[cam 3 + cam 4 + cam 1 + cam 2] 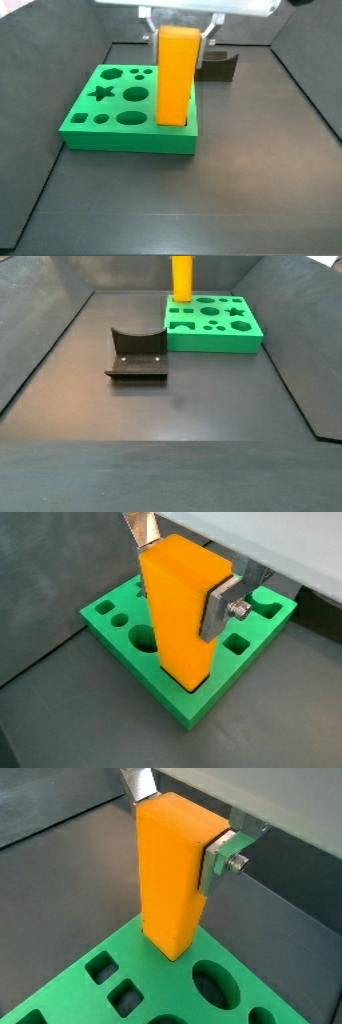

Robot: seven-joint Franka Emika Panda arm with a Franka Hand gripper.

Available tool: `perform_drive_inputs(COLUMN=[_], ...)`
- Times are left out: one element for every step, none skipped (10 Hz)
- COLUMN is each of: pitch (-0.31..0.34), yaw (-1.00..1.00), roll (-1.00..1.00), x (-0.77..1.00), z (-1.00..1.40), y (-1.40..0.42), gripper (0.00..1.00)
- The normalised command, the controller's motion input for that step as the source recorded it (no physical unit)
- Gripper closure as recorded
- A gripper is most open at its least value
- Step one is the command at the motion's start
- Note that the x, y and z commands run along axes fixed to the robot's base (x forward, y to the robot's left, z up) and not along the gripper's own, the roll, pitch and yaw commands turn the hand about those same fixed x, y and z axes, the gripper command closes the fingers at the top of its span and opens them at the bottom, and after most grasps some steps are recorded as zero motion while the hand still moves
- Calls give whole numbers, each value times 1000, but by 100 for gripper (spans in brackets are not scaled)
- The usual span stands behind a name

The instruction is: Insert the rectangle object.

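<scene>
The rectangle object (178, 75) stands upright on the right side of the board (107, 125), its lower end at the board's top, clamped near its upper end between the fingers (219, 609) of the gripper (181, 24). The fixture (136, 354) sits on the counter (174, 406), left of the board in a side view.

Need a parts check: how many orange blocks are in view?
1: the rectangle object, upright in the gripper at the edge of the green board. No other shows; the fixture may hide some.
</scene>
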Motion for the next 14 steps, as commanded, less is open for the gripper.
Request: perform_drive_inputs(pitch=[0,-14,0,-23,-69,-71,-54,-36,0,0,0,0,0,-14], yaw=[0,0,0,-91,-66,0,0,77,71,23,9,6,-80,0], roll=[0,-40,-86,-136,-206,-229,0,286,454,500,500,500,109,0], x=[6,31,163,0,-43,-46,0,0,0,23,0,9,-94,0], z=[-169,-329,-457,-489,-571,-637,-631,-397,-240,-114,-131,-140,-66,0], y=[0,0,-91,-106,-43,0,0,11,0,0,0,0,26,0], gripper=[100,100,100,100,100,100,100,100,100,100,100,100,100,100])
